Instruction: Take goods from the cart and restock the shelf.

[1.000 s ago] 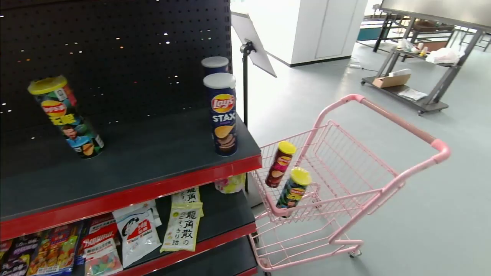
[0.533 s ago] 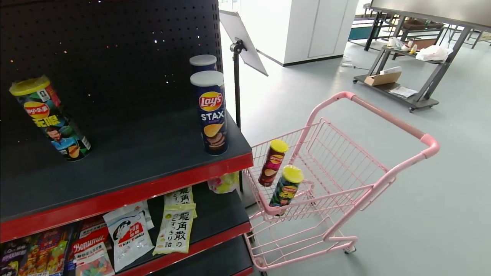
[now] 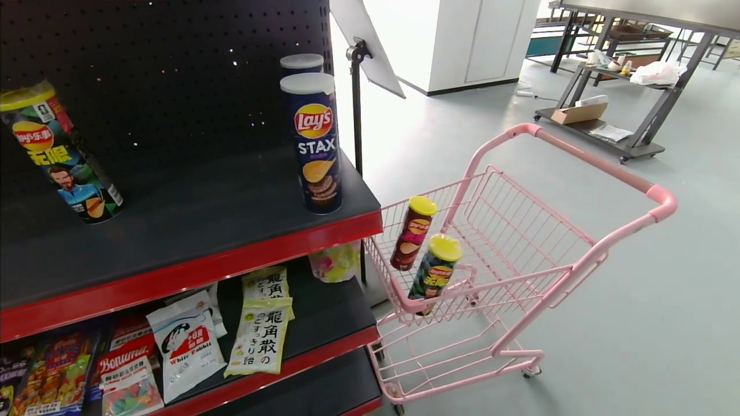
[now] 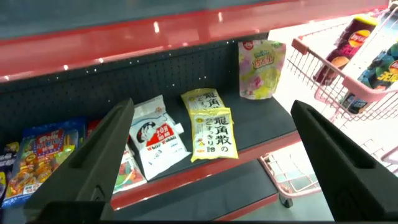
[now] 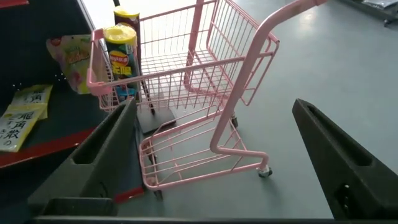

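Grey floor [image 3: 636,323] takes up the 3 o'clock half of the head view, and a black shelf [image 3: 191,273] with a red front edge is seen across the 9 o'clock half. A pink cart [image 3: 598,163] is parked on the floor at about 4 o'clock from the picture's centre, just beside the shelf's end. Two yellow-lidded cans are held upright in the cart's basket, at the corner nearest the shelf: a maroon can [image 3: 411,234] and, touching or just beside it toward 5 o'clock, a dark can [image 3: 435,268]. On the upper board a blue can [image 3: 315,144] is stood near the front corner, with a second blue can [image 3: 300,62] right behind it, and a green can [image 3: 58,156] is placed well apart at 9 o'clock. Snack bags are laid on the board below, among them a white bag [image 3: 188,346] and a yellow bag [image 3: 257,338] side by side. The left gripper [image 4: 211,104] is held before this lower board, its fingers [image 4: 93,168] spread wide with nothing between them. The right gripper [image 5: 212,102] is held over the floor near the cart, its fingers [image 5: 336,162] likewise spread and empty.
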Available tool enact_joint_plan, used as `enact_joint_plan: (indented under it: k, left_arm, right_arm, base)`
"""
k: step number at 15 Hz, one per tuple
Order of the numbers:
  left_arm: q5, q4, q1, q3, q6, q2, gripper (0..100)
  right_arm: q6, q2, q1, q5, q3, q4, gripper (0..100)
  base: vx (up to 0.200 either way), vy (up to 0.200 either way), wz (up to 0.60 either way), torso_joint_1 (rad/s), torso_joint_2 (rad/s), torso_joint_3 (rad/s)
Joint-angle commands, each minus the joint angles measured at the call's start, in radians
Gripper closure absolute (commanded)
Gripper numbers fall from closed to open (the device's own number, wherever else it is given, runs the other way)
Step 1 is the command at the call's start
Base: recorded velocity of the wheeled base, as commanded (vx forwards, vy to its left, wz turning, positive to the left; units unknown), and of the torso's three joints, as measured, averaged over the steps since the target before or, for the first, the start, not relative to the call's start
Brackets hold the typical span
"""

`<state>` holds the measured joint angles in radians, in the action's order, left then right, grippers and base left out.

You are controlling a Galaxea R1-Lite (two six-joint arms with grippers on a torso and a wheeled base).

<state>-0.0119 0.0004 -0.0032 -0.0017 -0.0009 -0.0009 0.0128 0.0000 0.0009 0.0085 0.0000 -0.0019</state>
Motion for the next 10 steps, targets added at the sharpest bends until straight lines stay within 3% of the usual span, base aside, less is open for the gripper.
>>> enact_joint_plan:
  k: [1,10]
  left_arm:
    - [0.0,0.0,0.0,0.0,-0.001,0.001,0]
    - [0.0,0.0,0.0,0.0,-0.001,0.001,0]
  right_arm:
    - [0.0,0.0,0.001,0.001,0.0,0.0,0]
    - [-0.008,0.0,0.001,0.004,0.0,0.0,0]
  base:
    - [0.0,0.0,0.0,-0.154,0.42,0.271]
    - [0.0,0.0,0.0,-0.163,0.52,0.359]
